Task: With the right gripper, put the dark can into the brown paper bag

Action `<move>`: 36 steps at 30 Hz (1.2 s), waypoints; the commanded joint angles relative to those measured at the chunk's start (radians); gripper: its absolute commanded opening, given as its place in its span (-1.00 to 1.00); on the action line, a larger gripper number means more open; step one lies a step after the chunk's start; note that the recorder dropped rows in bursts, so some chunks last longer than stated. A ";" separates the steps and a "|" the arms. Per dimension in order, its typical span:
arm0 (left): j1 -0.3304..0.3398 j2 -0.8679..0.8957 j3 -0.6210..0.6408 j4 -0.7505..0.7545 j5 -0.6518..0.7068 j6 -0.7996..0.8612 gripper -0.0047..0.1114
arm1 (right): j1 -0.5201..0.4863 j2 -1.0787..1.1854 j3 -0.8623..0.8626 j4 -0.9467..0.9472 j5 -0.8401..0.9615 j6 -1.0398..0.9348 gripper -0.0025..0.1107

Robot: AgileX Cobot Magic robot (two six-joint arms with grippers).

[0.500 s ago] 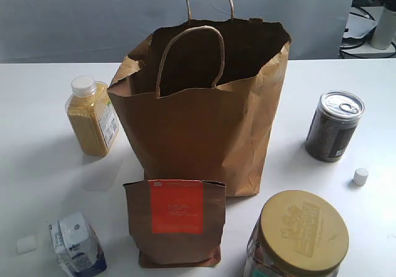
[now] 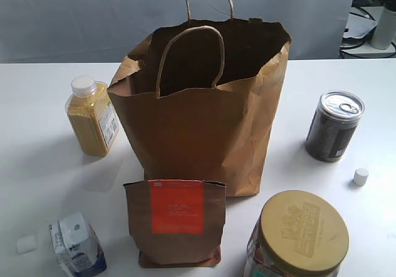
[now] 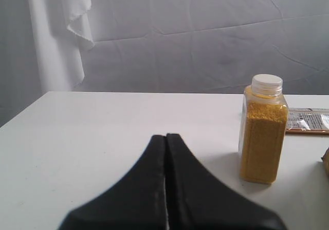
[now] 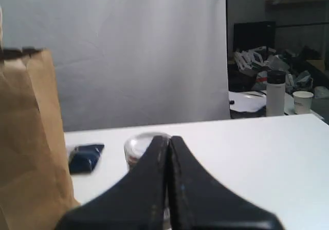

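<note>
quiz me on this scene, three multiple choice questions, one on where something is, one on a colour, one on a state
1. The dark can stands:
A) inside the brown paper bag
B) on the table, right of the bag in the exterior view
C) left of the bag

2. The label on the small pouch is:
A) orange
B) green
C) blue

3. The right end effector is:
A) shut, holding nothing
B) wide open
C) shut on the can

Answers:
1 B: the can sits upright on the table, apart from the bag.
2 A: an orange panel fills much of the pouch front.
3 A: in the right wrist view its fingers meet with nothing between them.
</note>
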 commanded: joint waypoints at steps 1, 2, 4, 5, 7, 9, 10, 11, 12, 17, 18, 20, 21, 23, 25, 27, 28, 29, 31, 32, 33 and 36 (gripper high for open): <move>-0.005 -0.003 0.004 0.003 -0.012 -0.002 -0.92 | 0.004 -0.005 -0.043 0.083 -0.073 0.013 -0.96; -0.005 -0.003 0.004 0.003 -0.012 -0.002 -0.92 | 0.004 -0.005 -0.073 0.090 -0.069 0.013 -0.96; -0.005 -0.003 0.004 0.003 -0.012 -0.002 -0.92 | 0.004 -0.005 -0.120 0.118 -0.061 0.013 -0.96; -0.005 -0.003 0.004 0.003 -0.012 -0.002 -0.92 | 0.004 -0.005 -0.139 0.123 -0.052 0.013 -0.96; -0.005 -0.003 0.004 0.003 -0.012 -0.002 -0.92 | 0.004 0.034 -0.220 0.125 0.004 0.013 -0.96; -0.005 -0.003 0.004 0.003 -0.012 -0.002 -0.92 | 0.004 0.182 -0.375 0.125 0.143 0.021 -0.96; -0.005 -0.003 0.004 0.003 -0.012 -0.002 -0.92 | 0.004 0.260 -0.468 0.112 0.217 0.035 -0.96; -0.005 -0.003 0.004 0.003 -0.012 -0.002 -0.92 | 0.004 0.359 -0.554 0.089 0.302 0.051 -0.96; -0.005 -0.003 0.004 0.003 -0.012 -0.002 -0.92 | 0.004 0.448 -0.641 0.068 0.399 0.061 -0.96; -0.005 -0.003 0.004 0.003 -0.012 -0.002 -0.92 | 0.022 0.832 -0.998 -0.054 0.728 0.157 -0.96; -0.005 -0.003 0.004 0.003 -0.012 -0.002 -0.92 | 0.051 0.896 -1.046 -0.065 0.787 0.158 -0.96; -0.005 -0.003 0.004 0.003 -0.012 -0.002 -0.92 | 0.125 1.035 -1.143 -0.098 0.928 0.191 -0.94; -0.005 -0.003 0.004 0.003 -0.012 -0.002 -0.92 | 0.157 1.106 -1.191 -0.118 1.003 0.206 -0.83; -0.005 -0.003 0.004 0.003 -0.012 -0.002 -0.92 | 0.192 1.220 -1.260 -0.165 1.116 0.225 -0.49; -0.005 -0.003 0.004 0.003 -0.012 -0.002 -0.92 | 0.206 1.303 -1.306 -0.197 1.160 0.243 -0.08; -0.005 -0.003 0.004 0.003 -0.012 -0.002 -0.92 | 0.218 1.389 -1.350 -0.235 1.160 0.311 0.59; -0.005 -0.003 0.004 0.003 -0.012 -0.002 -0.92 | 0.218 1.415 -1.358 -0.237 1.160 0.308 0.72; -0.005 -0.003 0.004 0.003 -0.012 -0.002 -0.92 | 0.218 1.441 -1.361 -0.237 1.160 0.298 0.79; -0.005 -0.003 0.004 0.003 -0.012 -0.002 -0.92 | 0.218 1.484 -1.361 -0.233 1.160 0.276 0.81; -0.005 -0.003 0.004 0.003 -0.012 -0.002 -0.92 | 0.218 1.509 -1.361 -0.231 1.160 0.249 0.81; -0.005 -0.003 0.004 0.003 -0.012 -0.002 -0.92 | 0.218 1.532 -1.361 -0.231 1.160 0.237 0.81; -0.005 -0.003 0.004 0.003 -0.012 -0.002 -0.92 | 0.208 1.592 -1.361 -0.237 1.092 0.223 0.81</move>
